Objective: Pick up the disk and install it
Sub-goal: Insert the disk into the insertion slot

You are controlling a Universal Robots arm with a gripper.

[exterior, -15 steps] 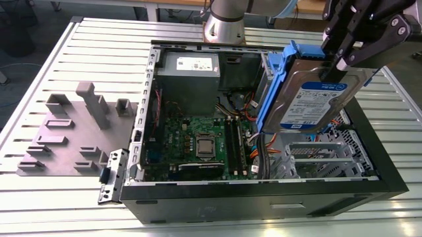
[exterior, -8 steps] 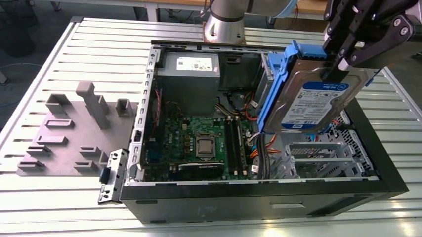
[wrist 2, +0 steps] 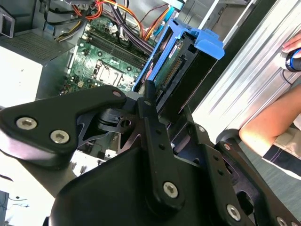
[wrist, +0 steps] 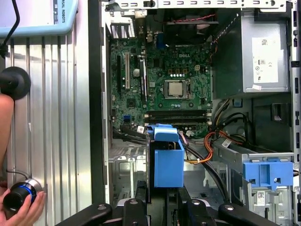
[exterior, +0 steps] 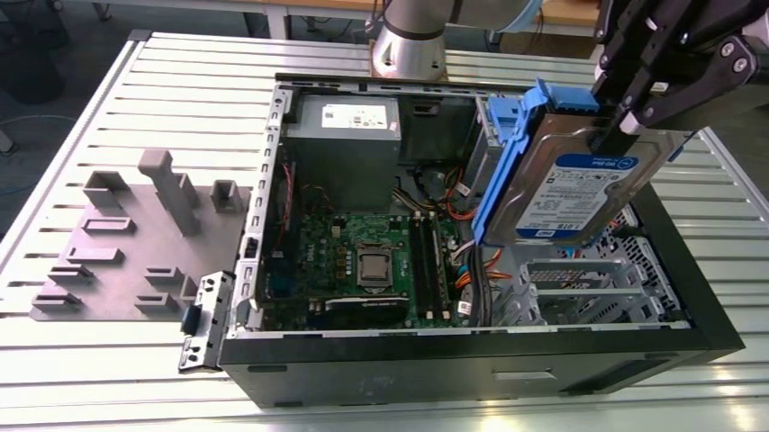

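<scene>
Right, the gripper (exterior: pixel 626 135) is clamped on the disk (exterior: pixel 579 191), its black fingers (wrist 2: pixel 151 110) pinching one end of the drive. In the exterior view the disk hangs tilted in the air, label facing out, blue carrier rails (exterior: pixel 505 171) running down its long edges and the blue tab at its upper end. It is clear of everything below.

Directly beneath sits the open computer case (exterior: pixel 481 358), and the disk hovers over the end at the exterior view's right, above the bare metal drive cage (exterior: pixel 574 290). The motherboard (exterior: pixel 360 261) lies further toward the exterior view's left. In the first wrist view, orange cables (wrist: pixel 212 138) snake just beside the held drive, and a second blue carrier (wrist: pixel 269 172) sits in its own bay nearby.

Now the worry, as I judge it: that grip is only on one end of a heavy drive, so it could swing or slide out and drop onto the cage or board. Tilted like this, the rails may meet the cage crooked and jam. Those loose cables could snag or get pinched underneath. And a person's hand (wrist: pixel 21 209) rests on the slatted table (exterior: pixel 108 99) beside the case, close to the working arm.
</scene>
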